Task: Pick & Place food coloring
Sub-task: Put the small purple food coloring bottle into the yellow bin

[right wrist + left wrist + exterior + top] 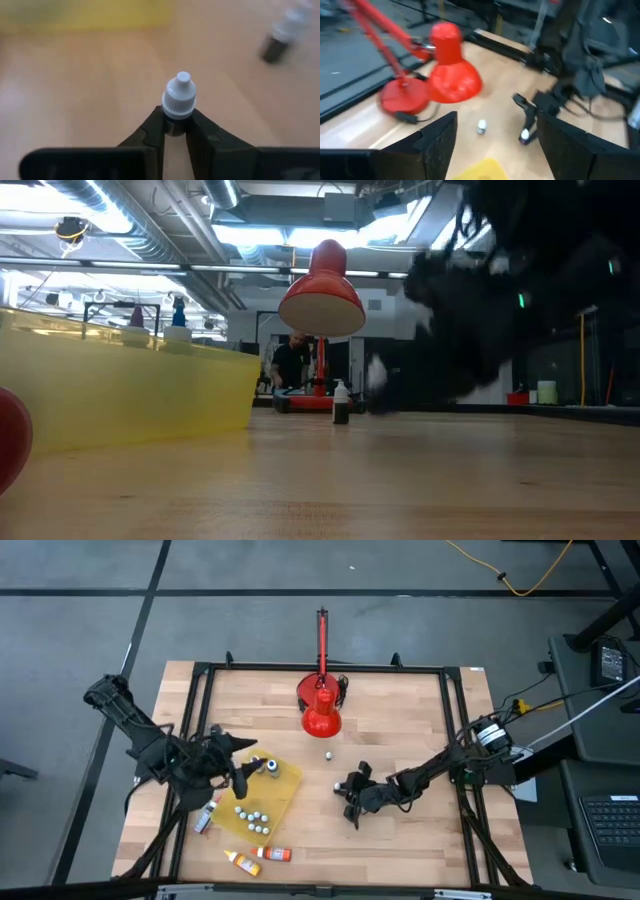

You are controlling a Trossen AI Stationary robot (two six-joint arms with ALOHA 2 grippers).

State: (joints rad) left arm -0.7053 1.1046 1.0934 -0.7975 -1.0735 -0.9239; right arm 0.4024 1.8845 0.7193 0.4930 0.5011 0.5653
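Near the table's middle, the right gripper pinches a food coloring bottle just under its pale cap (a sensible spot: the ridged collar stops slipping). It looks light, its plastic squeezable, so gentle pressure should do. The left gripper hovers spread over the yellow tray.

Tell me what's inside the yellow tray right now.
In the yellow tray, several small bottles stand upright, showing pale caps from above. The left end effector hangs over the tray's far corner, covering whatever lies beneath it. Bottle colours inside cannot be told.
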